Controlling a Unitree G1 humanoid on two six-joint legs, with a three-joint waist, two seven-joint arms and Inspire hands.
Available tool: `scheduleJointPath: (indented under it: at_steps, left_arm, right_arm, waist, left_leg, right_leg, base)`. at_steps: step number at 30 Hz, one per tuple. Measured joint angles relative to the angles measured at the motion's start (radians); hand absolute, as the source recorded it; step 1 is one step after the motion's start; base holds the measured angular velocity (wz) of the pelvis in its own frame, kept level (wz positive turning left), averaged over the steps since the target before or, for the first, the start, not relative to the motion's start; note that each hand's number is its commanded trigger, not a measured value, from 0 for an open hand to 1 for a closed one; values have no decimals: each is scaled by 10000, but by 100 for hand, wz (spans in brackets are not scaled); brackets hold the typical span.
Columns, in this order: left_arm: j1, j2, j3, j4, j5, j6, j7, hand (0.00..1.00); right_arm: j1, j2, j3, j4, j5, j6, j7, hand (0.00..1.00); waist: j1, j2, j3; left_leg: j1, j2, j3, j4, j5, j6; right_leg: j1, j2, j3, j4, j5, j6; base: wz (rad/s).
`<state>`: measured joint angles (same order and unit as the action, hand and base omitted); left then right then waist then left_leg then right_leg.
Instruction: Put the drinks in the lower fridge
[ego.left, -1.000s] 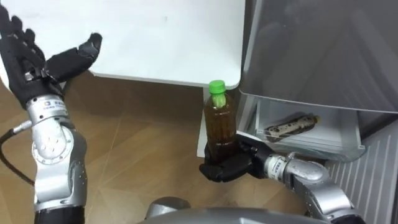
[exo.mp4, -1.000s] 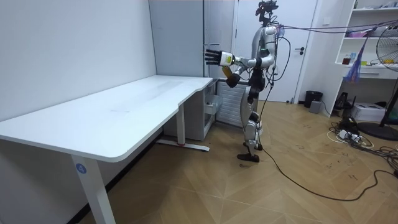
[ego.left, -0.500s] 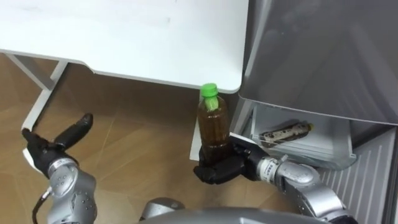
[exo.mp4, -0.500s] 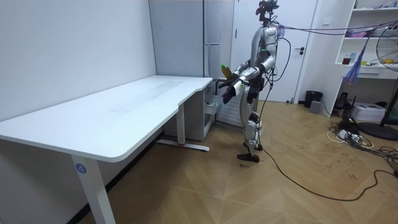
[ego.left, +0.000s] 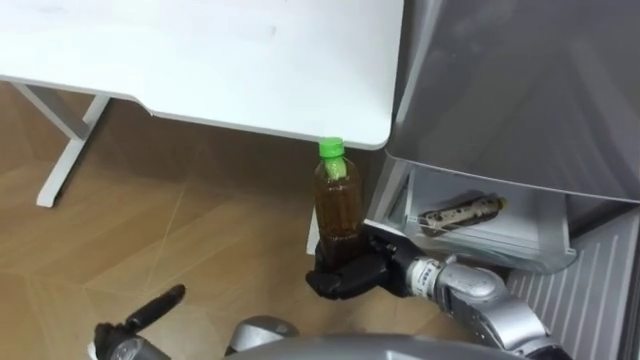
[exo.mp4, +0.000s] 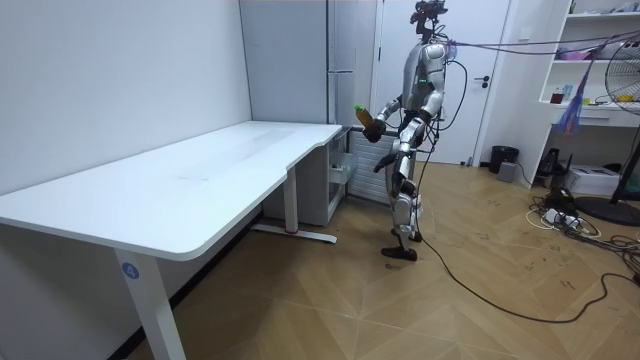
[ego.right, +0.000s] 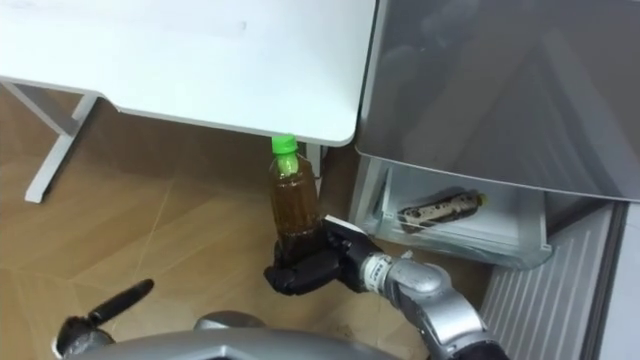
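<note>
wood floor (ego.left: 200, 230) underfoot, white desk (ego.left: 250, 60) far and left, grey fridge (ego.left: 520, 80) on the right. lower drawer (ego.left: 470, 242) of it standing open, just right of the bottle.

bottle (ego.left: 338, 200): clear plastic, green cap (ego.left: 331, 148), nearly full of brown drink. held upright in the air over the floor, near the desk's near-right corner, not yet in the drawer. right hand (ego.left: 345, 275) curled round its bottom end, fingers wrapped tight under and about the base. left hand (ego.left: 140, 315) low at the near-left edge; open and empty.

handling, as a judgement: fairly heavy for its size since full, so top-heavy above so low a hold. smooth wall, probably slippery, and likely to give under a hard squeeze. not fragile. best taken round the mid-body, firm but not crushing; cap end too narrow for a steady carry.

drawer contents: one bottle with a yellowish cap lying flat toward the far side. room beside it looks enough for the bottle laid down or stood, depth hard to judge.
</note>
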<state>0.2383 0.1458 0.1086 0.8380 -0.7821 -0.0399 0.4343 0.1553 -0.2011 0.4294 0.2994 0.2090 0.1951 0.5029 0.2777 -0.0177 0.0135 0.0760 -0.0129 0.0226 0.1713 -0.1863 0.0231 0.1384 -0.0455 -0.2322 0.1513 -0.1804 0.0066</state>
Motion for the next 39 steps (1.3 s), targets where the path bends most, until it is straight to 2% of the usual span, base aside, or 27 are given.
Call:
scheduleJointPath:
  at_steps: [3, 6, 9, 11, 14, 17, 20, 23, 27, 32, 39]
  left_arm:
    - [1, 66, -255, 343, 10, 236, -427, 0]
    - [10, 86, -537, 672, 710, 446, -825, 0]
    - [22, 108, -746, 1108, 2469, 569, -1280, 0]
    - [0, 118, -1076, 1260, 3712, 779, -1759, 0]
    - [-110, 134, -1542, 1282, 5372, 855, -2331, 0]
    - [-315, 185, -1984, 1278, 6459, 858, -2731, 0]
    - [-482, 278, -2133, 1275, 7238, 858, -3069, 0]
    - [-497, 298, -2113, 1250, 7563, 858, -3176, 0]
    - [-486, 302, -2112, 1251, 7552, 858, -3175, 0]
    - [-476, 282, -2109, 1246, 7546, 846, -3165, 0]
    - [-451, 265, -2080, 1248, 7549, 816, -3113, 0]
  right_arm:
    - [-61, -41, 2, 0, 88, 209, -4, 100]
    - [-274, -40, 3, 0, 124, 257, 13, 100]
    - [-461, -75, 0, -1, 183, 255, 42, 100]
    - [-587, -132, -4, -3, 202, 254, 45, 100]
    - [-659, -118, -11, -5, 260, 251, 46, 100]
    - [-797, -120, -23, -6, 279, 247, 40, 100]
    - [-880, -86, -239, -6, 285, 242, 9, 100]
    - [-856, -106, -468, -6, 294, 242, -39, 100]
    - [-856, -105, -834, -6, 296, 242, -112, 100]
    - [-827, -183, -1223, -5, 304, 235, -256, 100]
    - [-551, -149, -1539, -5, 589, 29, -780, 100]
  waist:
    - [-27, -12, 7]
    - [-165, -39, 24]
    - [-375, -64, 26]
    - [-579, -51, 32]
    - [-839, -72, 27]
    - [-1136, -93, 14]
    - [-1372, -57, 1]
    - [-1575, -54, 0]
    - [-1645, -44, -13]
    - [-1690, 22, -78]
    - [-1839, 33, -74]
  left_leg:
    - [-52, -1, 8, -6, 0, 1]
    - [-138, -11, 62, -23, 0, 1]
    - [-156, -20, 78, -26, 0, 0]
    - [-188, -31, 76, -8, 0, 0]
    - [-284, -36, 17, -11, 1, -2]
    - [-374, -40, -17, 92, 1, -3]
    - [-472, -45, 42, 119, 2, -2]
    - [-487, -46, 63, 103, 2, -2]
    - [-492, -39, 87, 68, 2, -2]
    - [-462, -41, 81, 60, 3, -3]
    - [-365, -35, 163, 80, 5, -2]
  right_leg:
    - [-47, -5, 15, 9, 0, 0]
    - [-129, 3, 51, 21, 0, 0]
    - [-152, 18, 76, 18, 2, -3]
    - [-172, 18, 92, 16, 2, -3]
    - [-203, 26, 87, -10, 2, -3]
    - [-252, 27, 86, -7, 2, -3]
    - [-349, 13, 68, -1, 3, -2]
    - [-382, 13, 78, 5, 3, -1]
    - [-418, 18, 92, 7, 3, -1]
    - [-420, 20, 128, 1, 3, -1]
    - [-327, 27, 412, -1, 3, -1]
  base:
    - [0]
    - [-1]
    - [1]
    - [2]
    - [7]
    - [5]
    - [0]
    - [-1]
    - [0]
    - [0]
    - [-1]
